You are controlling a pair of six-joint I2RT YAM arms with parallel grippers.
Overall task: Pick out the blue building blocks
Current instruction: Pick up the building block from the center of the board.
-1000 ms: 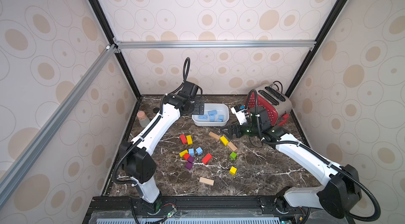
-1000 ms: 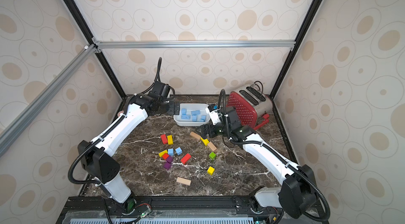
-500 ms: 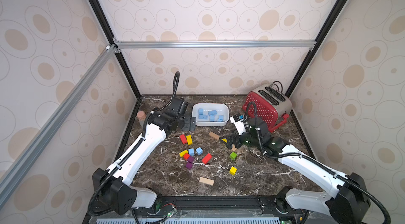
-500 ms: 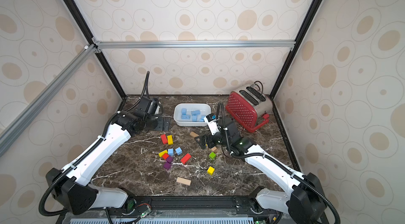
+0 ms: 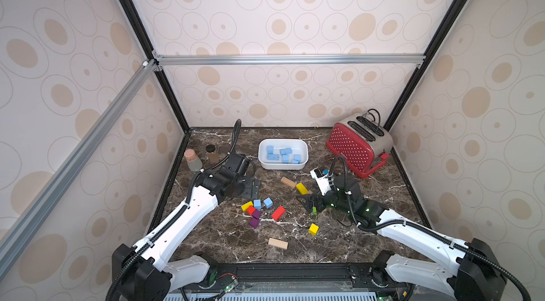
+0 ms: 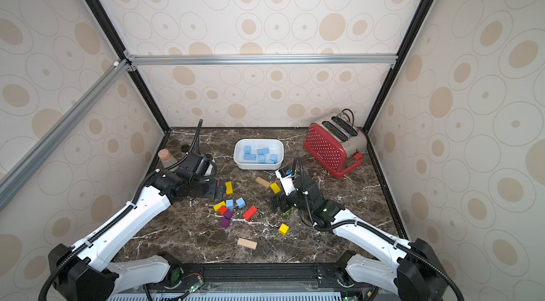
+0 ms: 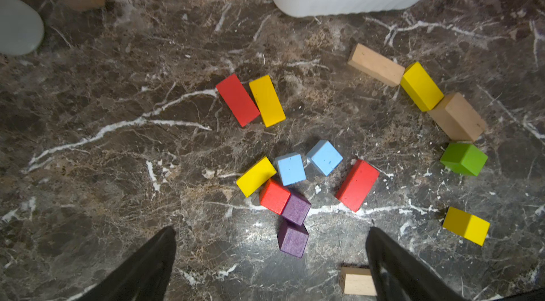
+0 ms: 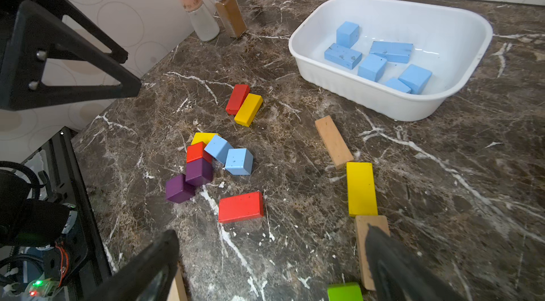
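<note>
Two loose blue building blocks [image 5: 257, 204] [image 5: 267, 202] lie side by side in a mixed cluster at the table's middle, and show in the left wrist view [image 7: 291, 168] and the right wrist view [image 8: 239, 161]. Several more blue blocks [image 8: 372, 67] lie in the white tub [image 5: 283, 167] at the back. My left gripper [image 5: 250, 189] hovers open just left of and behind the cluster, nothing between its fingers [image 7: 159, 255]. My right gripper [image 5: 308, 205] stands open and empty to the cluster's right, over a green cube [image 8: 344, 292] and a tan bar [image 8: 362, 243].
A red toaster [image 5: 358, 146] stands at the back right. Two spice jars [image 5: 193, 159] [image 5: 211, 153] stand by the left wall. Red, yellow and purple blocks [image 5: 254, 222] surround the loose blue cubes. A tan bar [image 5: 277, 243] and a yellow cube [image 5: 313, 228] lie nearer the front.
Both arms have drawn back from the tub toward the front. The left gripper moved forward and down to the cluster. The right gripper came down toward the table's middle. Both stayed open.
</note>
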